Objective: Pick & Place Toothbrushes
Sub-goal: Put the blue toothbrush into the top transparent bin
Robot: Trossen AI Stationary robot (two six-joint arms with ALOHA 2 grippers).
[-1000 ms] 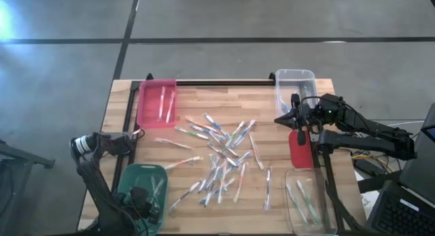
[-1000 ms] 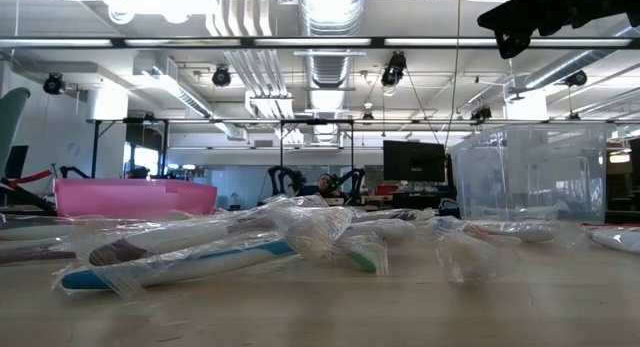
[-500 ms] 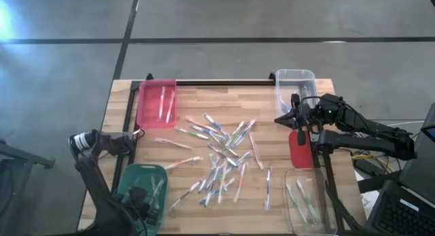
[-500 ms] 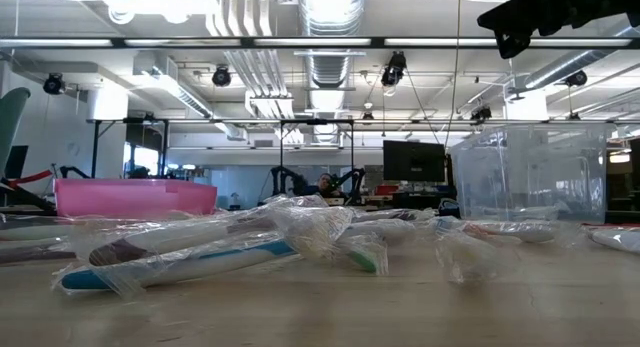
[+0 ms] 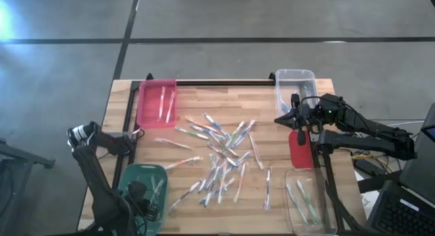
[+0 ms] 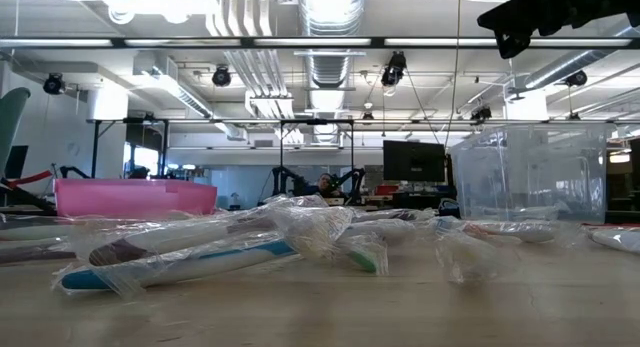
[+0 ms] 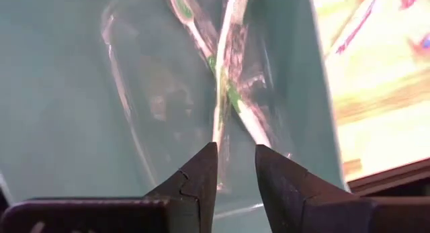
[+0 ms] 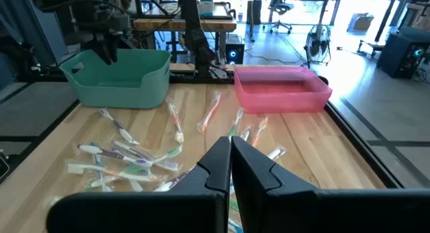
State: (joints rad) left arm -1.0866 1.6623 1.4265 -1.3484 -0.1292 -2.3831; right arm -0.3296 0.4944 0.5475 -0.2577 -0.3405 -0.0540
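Many wrapped toothbrushes lie scattered across the middle of the wooden table; the low view shows the heap from close up. My left gripper hangs open over the green bin at the near left, pointing down, with nothing between its fingers. Crossed toothbrushes in clear wrappers lie on the bin's floor below it. My right gripper is shut and empty. It waits level above the table's right side, pointing toward the left.
A pink bin with two toothbrushes stands at the far left. One clear bin stands at the far right. Another clear bin, holding toothbrushes, stands at the near right. A red block lies between the two clear bins. A black rail runs along the far edge.
My left arm has drawn upward a little over the green bin, and its gripper stays above the bin. The toothbrushes on the table have not moved.
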